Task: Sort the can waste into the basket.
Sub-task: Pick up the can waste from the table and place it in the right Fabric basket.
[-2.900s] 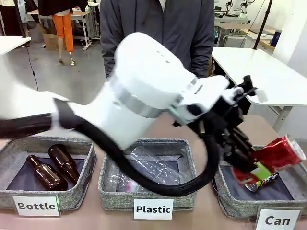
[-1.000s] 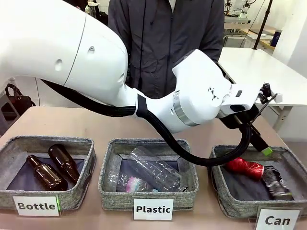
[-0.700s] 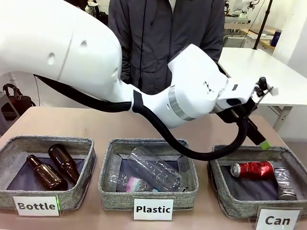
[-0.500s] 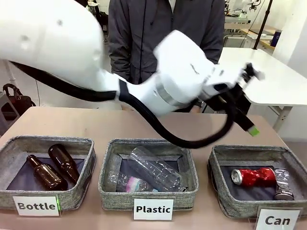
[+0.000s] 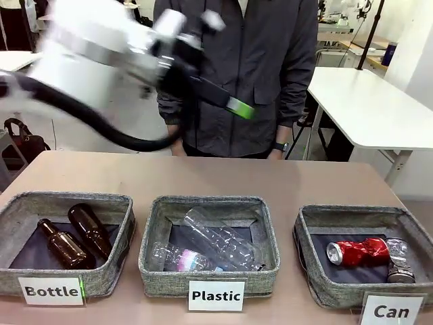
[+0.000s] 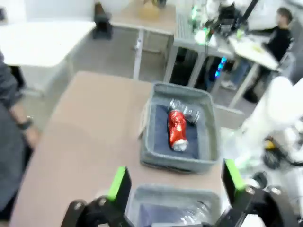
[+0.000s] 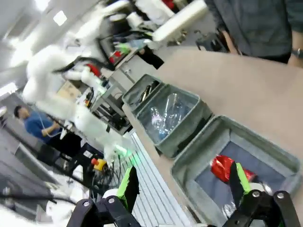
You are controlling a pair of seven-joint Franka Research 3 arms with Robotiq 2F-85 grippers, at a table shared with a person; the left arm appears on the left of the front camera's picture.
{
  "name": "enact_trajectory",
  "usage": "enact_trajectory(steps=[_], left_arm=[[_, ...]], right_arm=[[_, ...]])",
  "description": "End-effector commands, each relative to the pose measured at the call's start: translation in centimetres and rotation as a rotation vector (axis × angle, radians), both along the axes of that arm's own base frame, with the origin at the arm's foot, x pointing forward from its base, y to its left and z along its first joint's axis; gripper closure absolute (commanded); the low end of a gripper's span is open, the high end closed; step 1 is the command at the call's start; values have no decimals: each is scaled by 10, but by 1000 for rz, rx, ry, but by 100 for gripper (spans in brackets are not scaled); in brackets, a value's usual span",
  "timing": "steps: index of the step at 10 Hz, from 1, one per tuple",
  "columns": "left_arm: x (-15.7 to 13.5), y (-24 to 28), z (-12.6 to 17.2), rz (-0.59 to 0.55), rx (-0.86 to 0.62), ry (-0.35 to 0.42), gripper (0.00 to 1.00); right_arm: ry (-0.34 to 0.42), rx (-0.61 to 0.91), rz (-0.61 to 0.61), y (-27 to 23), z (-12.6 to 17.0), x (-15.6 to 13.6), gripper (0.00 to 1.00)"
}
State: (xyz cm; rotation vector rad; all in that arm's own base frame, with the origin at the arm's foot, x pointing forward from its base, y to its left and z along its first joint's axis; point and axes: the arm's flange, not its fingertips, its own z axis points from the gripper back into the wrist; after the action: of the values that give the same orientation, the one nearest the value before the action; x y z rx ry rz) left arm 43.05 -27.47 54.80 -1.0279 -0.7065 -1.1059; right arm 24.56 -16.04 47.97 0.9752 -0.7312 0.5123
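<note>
Both my grippers, left (image 6: 173,189) and right (image 7: 182,187), jaws apart, empty. Red can (image 5: 356,251) and silvery can (image 5: 398,261) lie in Can basket (image 5: 303,233) at table's right near corner. Red can's long axis runs left-right. Left gripper high, blurred. Dark printed can: can't make out.

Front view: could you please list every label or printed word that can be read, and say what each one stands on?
"Bottle": white label on the left bin.
"Plastic": white label on the middle bin.
"Can": white label on the basket.
Print on the red can: too small to read.
</note>
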Motion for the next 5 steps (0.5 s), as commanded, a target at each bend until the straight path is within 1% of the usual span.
enact_trajectory(steps=[1, 2, 3, 4, 5], left_arm=[[-52, 152, -43, 126, -69, 106, 0], [-60, 199, -62, 142, -142, 169, 0], [-67, 240, -88, 167, -164, 243, 0], [-70, 273, -122, 157, -197, 351, 0], [-73, 292, -143, 96, -304, 411, 0]], right_arm=[[210, -14, -84, 95, 1, 31, 0], [319, -20, -111, 133, -4, 39, 0], [443, -15, -126, 162, -8, 41, 0], [600, -4, -151, 179, -7, 41, 0], [725, -64, -216, 182, -11, 43, 0]])
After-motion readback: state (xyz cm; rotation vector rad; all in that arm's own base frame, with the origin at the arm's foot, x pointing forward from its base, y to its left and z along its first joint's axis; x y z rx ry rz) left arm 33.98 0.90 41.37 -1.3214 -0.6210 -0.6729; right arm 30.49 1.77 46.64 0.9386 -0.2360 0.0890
